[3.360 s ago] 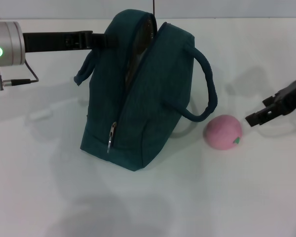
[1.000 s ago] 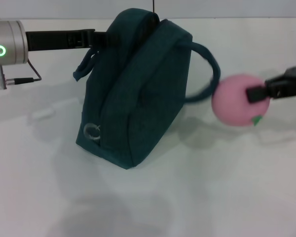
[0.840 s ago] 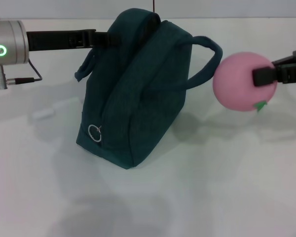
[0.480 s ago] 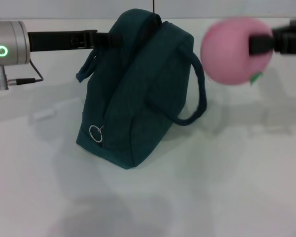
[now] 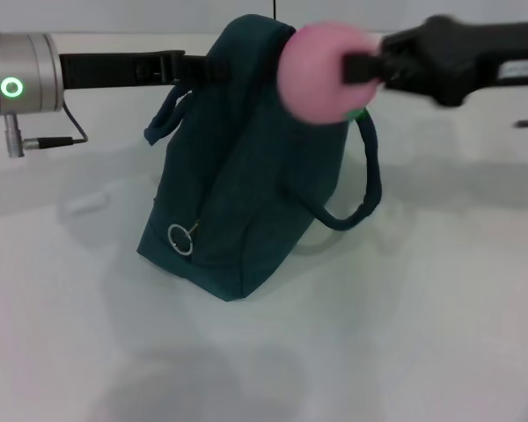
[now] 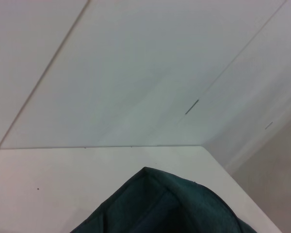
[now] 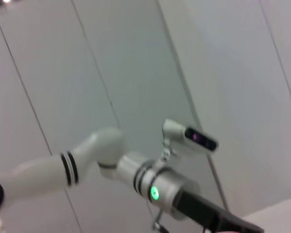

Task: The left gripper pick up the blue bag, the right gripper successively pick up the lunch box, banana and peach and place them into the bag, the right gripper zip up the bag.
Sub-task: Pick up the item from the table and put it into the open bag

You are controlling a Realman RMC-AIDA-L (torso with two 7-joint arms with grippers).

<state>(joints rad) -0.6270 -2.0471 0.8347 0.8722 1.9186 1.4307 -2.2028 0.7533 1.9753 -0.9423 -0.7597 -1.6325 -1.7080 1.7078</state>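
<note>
Two grippers are seen at work in the head view: the left gripper (image 5: 194,68) is closed with its jaws on the top edge of the blue bag (image 5: 255,176), which is stood upright on the white counter (image 5: 405,316), and the right gripper (image 5: 356,66) is held above the bag's top with its jaws clamped on the pink peach (image 5: 321,72). One bag handle (image 5: 365,180) is hung loose on the robot's right side of the bag, and a ring zipper pull (image 5: 181,238) is seen low on the near end.
</note>
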